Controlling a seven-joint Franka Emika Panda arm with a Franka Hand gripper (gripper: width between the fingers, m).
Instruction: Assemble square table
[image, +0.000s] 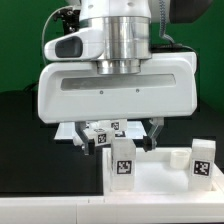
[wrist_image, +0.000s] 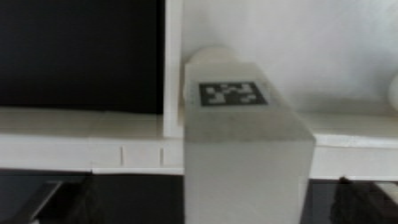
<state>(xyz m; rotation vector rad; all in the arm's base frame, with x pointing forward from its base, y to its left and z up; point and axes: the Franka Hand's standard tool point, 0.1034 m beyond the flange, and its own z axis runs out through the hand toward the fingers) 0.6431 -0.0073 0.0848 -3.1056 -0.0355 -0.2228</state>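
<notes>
Claw (image: 119, 147) agape around tagged leg (image: 122, 166)

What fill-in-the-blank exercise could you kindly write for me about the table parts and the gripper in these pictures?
1. The gripper stands with its jaws ____.
2. The leg at the exterior view's left and the other leg at its right both stand ____ on the slab.
3. The tag in the wrist view is black and ____.
4. The backdrop behind the arm is ____.

Missing words: open; upright; white; green.
</notes>
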